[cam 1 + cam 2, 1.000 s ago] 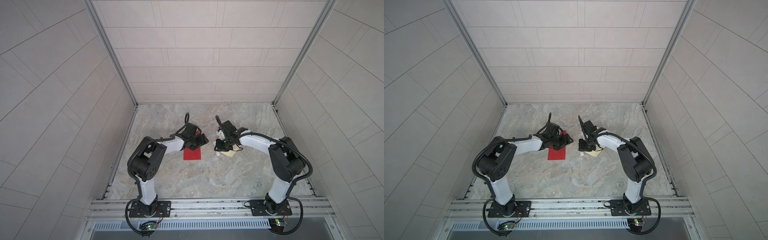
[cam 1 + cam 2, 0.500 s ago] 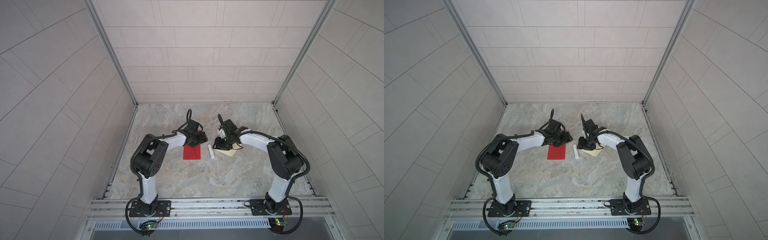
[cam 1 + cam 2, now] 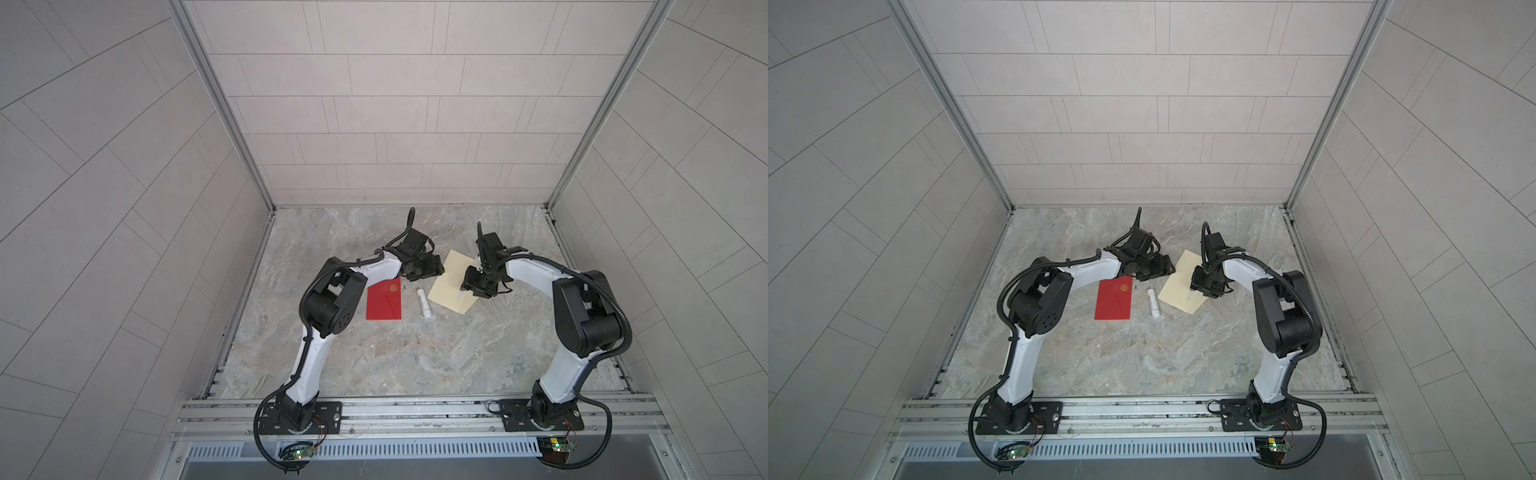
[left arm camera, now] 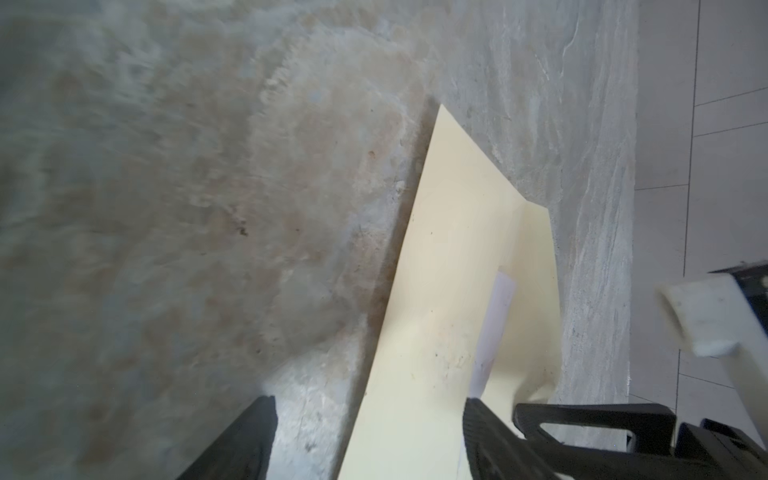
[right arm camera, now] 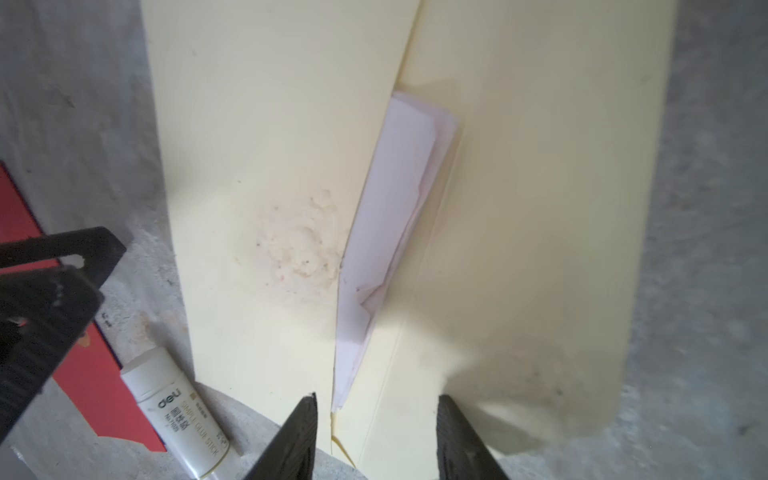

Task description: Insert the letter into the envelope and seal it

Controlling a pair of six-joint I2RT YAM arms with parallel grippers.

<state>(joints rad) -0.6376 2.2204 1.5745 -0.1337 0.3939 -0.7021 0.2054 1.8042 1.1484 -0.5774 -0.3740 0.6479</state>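
Marble tabletop [image 3: 374, 353]; both arms bent over envelope [image 3: 451, 282]; left gripper [image 4: 368, 401], right gripper [image 5: 376, 397] parted, empty.

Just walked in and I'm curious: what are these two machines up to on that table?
Two robot arms hover over a cream envelope with a white letter tucked partway inside. Both arms' jaws stand open, gripping nothing. A glue stick and a red envelope lie beside it on the table.

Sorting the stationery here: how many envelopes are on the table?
2. A red envelope lies flat left of the glue stick; a cream envelope lies right of it, with the white letter partly inside. None looks hidden.
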